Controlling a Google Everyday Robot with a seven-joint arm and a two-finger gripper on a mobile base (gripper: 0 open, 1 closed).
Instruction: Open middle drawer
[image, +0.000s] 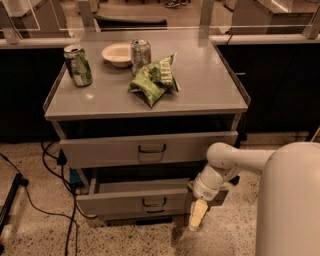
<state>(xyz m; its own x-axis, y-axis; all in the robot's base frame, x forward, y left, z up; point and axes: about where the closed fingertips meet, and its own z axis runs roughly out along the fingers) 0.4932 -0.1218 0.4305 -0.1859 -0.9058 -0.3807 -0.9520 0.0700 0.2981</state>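
Note:
The middle drawer (125, 202) is a long grey front with a small dark bar handle (154, 202). It stands pulled out from the cabinet, and its open inside (145, 185) shows behind the front. My gripper (196, 217) hangs pointing down at the right end of this drawer front, at the tip of my white arm (225, 160). The top drawer (115, 150) above it is also a little way out. The bottom drawer is almost wholly hidden under the middle one.
The cabinet top (210, 85) holds a green can (78, 65), a silver can (140, 51), a white bowl (117, 53) and green chip bags (152, 80). Black cables (55, 200) lie on the speckled floor at the left. My white body (290, 200) fills the right.

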